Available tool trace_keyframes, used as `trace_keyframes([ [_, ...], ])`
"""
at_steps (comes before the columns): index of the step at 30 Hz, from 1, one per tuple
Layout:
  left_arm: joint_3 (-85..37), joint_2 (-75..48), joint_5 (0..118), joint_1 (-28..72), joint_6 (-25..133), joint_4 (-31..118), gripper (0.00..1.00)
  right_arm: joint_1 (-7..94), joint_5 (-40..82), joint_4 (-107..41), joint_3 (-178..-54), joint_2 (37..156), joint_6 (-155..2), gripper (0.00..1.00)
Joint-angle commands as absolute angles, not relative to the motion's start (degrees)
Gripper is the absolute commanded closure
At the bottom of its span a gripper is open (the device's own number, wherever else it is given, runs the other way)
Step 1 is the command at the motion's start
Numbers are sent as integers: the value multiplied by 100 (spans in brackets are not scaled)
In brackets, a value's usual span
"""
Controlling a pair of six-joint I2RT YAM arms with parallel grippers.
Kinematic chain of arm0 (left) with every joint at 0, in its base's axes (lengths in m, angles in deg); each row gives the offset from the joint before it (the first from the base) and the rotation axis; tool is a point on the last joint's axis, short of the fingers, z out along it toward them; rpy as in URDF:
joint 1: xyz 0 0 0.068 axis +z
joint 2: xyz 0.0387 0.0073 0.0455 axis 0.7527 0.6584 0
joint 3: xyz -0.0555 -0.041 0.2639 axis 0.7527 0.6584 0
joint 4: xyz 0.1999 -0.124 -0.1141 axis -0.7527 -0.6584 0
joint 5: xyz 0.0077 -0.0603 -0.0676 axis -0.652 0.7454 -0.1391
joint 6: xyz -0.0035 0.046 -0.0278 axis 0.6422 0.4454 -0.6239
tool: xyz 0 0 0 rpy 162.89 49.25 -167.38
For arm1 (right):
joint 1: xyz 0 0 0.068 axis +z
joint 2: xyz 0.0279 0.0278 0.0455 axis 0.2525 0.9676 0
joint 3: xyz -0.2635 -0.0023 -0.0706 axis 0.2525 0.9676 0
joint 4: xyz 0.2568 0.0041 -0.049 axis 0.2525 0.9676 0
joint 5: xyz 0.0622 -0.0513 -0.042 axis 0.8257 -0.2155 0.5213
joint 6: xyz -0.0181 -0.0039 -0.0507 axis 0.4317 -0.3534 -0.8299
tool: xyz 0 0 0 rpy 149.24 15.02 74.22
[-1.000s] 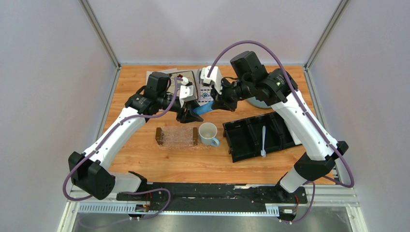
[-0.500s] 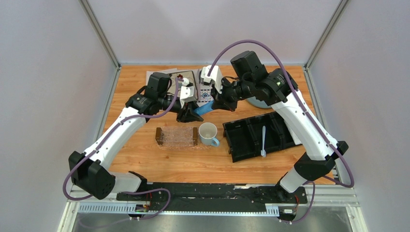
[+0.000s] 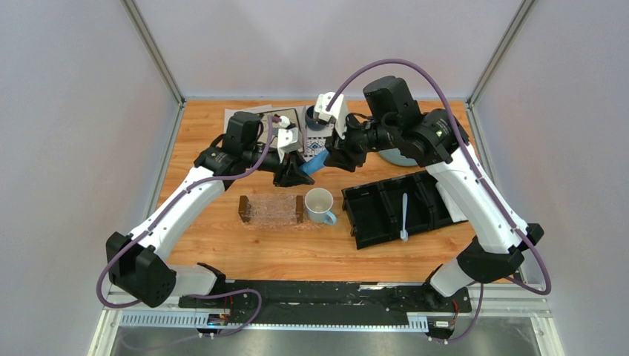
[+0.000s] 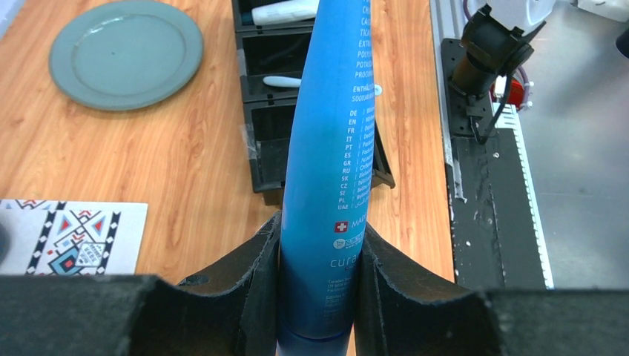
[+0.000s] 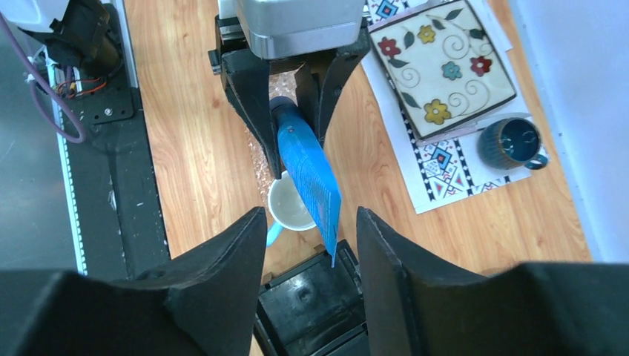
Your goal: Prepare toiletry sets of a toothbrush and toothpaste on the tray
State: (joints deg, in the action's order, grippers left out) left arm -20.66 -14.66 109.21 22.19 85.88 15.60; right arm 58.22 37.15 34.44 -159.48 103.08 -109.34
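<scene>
a: where's the blue tube (image 4: 326, 148)?
b: up off the counter (image 3: 222, 245), pinched near its cap end by the left end effector (image 4: 319, 245), both fingers pressed against it. the flat crimped end points toward the right arm.
a: and the right end effector (image 5: 310, 215)?
b: spread wide. the crimped end sits between its fingers and, as far as i can see, touches neither.
a: what's underneath?
b: a white mug (image 5: 289, 208) with a blue handle, right below the tube. the tray (image 3: 244, 209) with dark wooden ends lies just beside the mug, on its left.
a: the toothbrush (image 3: 404, 216)?
b: lying in a black organizer (image 3: 356, 222) on the mug's other side, well apart from the tray.
a: anything else about?
b: a patterned mat (image 5: 445, 167) at the back, with a flowered square plate (image 5: 441, 70) on it and a dark cup (image 5: 512, 143) at its edge. a grey plate (image 4: 126, 52) sits beyond the organizer, mostly hidden by the right arm from above.
</scene>
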Motion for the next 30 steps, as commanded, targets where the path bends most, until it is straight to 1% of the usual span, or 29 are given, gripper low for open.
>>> trace_keyframes([
  [1, -2097, -1827, 10948, 2219, 8161, 2166, 100, 5796, 3518, 2957, -15955, 10024, -10754, 46],
  [2, -2036, -1854, 10948, 2245, 8091, 2237, 100, 5752, 3518, 2939, -15946, 9989, -10719, 43],
  [7, -1746, -2047, 10913, 2368, 7432, 3036, 100, 5568, 3544, 2729, -15981, 9953, -10456, 34],
  [14, -1438, -2223, 10975, 2536, 6132, 4766, 100, 5269, 4027, 2368, -15947, 9936, -10068, 29],
  [21, -1262, -2285, 10685, 2553, 4683, 6226, 100, 5189, 4036, 1560, -15516, 9769, -9709, 25],
  [24, -1139, -2267, 10632, 2553, 4033, 6964, 100, 5040, 4317, 884, -15052, 9629, -9332, 23],
  [25, -1034, -2258, 10623, 2553, 3847, 7183, 100, 5014, 4518, 421, -14902, 9567, -9234, 23],
  [26, -972, -2241, 10615, 2553, 3663, 7603, 100, 4987, 4563, 173, -14579, 9505, -9129, 22],
  [30, -752, -2197, 10544, 2553, 2854, 8459, 100, 4987, 4914, -102, -14654, 9636, -8769, 21],
])
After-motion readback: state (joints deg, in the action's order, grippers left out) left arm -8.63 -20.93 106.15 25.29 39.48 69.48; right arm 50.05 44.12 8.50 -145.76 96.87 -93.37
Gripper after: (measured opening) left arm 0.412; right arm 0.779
